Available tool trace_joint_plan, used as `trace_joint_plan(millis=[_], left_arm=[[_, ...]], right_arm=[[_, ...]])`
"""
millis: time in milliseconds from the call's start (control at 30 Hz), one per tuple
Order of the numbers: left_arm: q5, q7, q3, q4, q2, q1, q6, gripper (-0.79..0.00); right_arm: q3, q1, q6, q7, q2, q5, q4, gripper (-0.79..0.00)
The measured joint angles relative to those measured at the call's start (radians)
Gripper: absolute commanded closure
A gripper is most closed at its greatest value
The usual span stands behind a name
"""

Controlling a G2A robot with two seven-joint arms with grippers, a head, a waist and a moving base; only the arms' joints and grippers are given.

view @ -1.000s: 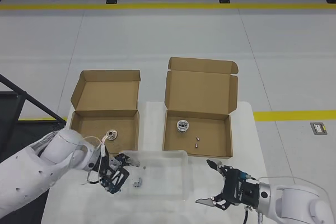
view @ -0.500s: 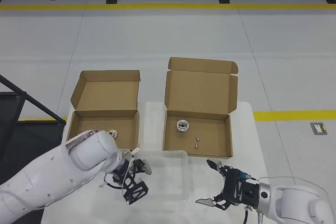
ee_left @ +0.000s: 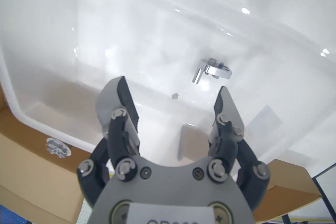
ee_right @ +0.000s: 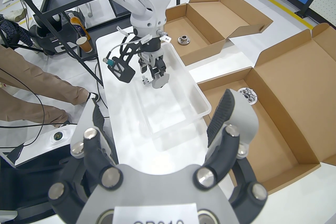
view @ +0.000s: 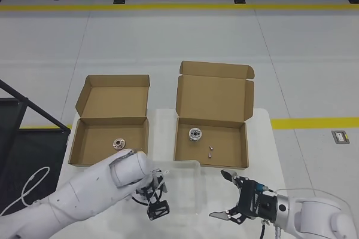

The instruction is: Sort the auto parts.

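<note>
Gaping white-labelled left hand [ee_left: 172, 86] near bracket [ee_left: 211, 72]

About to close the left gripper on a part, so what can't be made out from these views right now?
Top view: the left arm covers the metal bracket in the clear tray.
Top view: two small parts in the right box are too small to identify.
Right wrist view: a finger of the right gripper partly hides the round part.
Left wrist view: the left gripper's height over the metal bracket is unclear.
</note>
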Motion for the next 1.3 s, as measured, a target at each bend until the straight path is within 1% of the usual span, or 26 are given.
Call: trace_joint_plan(millis=[67,133,233,300,333,433,467,500,633,833,933,1000,1033,1067,1133,1167,1233,1300], left_arm=[[0.054,0.0,0.0,0.032,-0.027,0.015,0.0,-0.582],[0.091,0.0,0.0,0.065,-0.052,0.024,0.0,-0.57],[0.144,0.0,0.0,0.113,-0.084,0.037,0.0,-0.545],[0.152,0.001,0.0,0.135,-0.101,0.041,0.0,-0.493],[0.156,0.002,0.0,0.148,-0.111,0.042,0.002,-0.493],[0.164,0.023,0.0,0.179,-0.132,0.043,0.023,-0.477],[0.166,0.036,0.0,0.19,-0.136,0.041,0.036,-0.449],[0.173,0.046,0.0,0.201,-0.139,0.038,0.045,-0.446],[0.209,0.098,0.0,0.245,-0.148,0.031,0.097,-0.388],[0.21,0.111,0.0,0.267,-0.143,0.024,0.111,-0.376],[0.198,0.113,0.0,0.259,-0.135,0.013,0.113,-0.382],[0.152,0.127,0.0,0.246,-0.125,-0.004,0.126,-0.409],[0.122,0.13,0.0,0.234,-0.116,-0.014,0.13,-0.431],[0.104,0.129,0.0,0.222,-0.108,-0.018,0.129,-0.474],[0.058,0.118,0.0,0.187,-0.086,-0.023,0.117,-0.536],[0.036,0.107,0.0,0.172,-0.076,-0.023,0.106,-0.536],[-0.03,0.061,0.0,0.13,-0.051,-0.021,0.061,-0.557],[-0.1,0.006,0.0,0.086,-0.028,-0.019,0.012,-0.616]], right_arm=[[0.0,0.0,0.0,0.0,0.0,0.0,0.0,-0.785],[0.0,0.0,0.0,0.0,0.0,0.0,0.0,-0.785],[0.0,0.0,0.0,0.0,0.0,0.0,0.0,-0.785],[0.0,0.0,0.0,0.0,0.0,0.0,0.0,-0.785],[0.0,0.0,0.0,0.0,0.0,0.0,0.0,-0.785],[0.0,0.0,0.0,0.0,0.0,0.0,0.0,-0.785],[0.0,0.0,0.0,0.0,0.0,0.0,0.0,-0.785],[0.0,0.0,0.0,0.0,0.0,0.0,0.0,-0.785],[0.0,0.0,0.0,0.0,0.0,0.0,0.0,-0.785],[0.0,0.0,0.0,0.0,0.0,0.0,0.0,-0.785],[0.0,0.0,0.0,0.0,0.0,0.0,0.0,-0.785],[0.0,0.0,0.0,0.0,0.0,0.0,0.0,-0.785],[0.0,0.0,0.0,0.0,0.0,0.0,0.0,-0.785],[0.0,0.0,0.0,0.0,0.0,0.0,0.0,-0.785],[0.0,0.0,0.0,0.0,0.0,0.0,0.0,-0.785],[0.0,0.0,0.0,0.0,0.0,0.0,0.0,-0.785],[0.0,0.0,0.0,0.0,0.0,0.0,0.0,-0.785],[0.0,0.0,0.0,0.0,0.0,0.0,0.0,-0.785]])
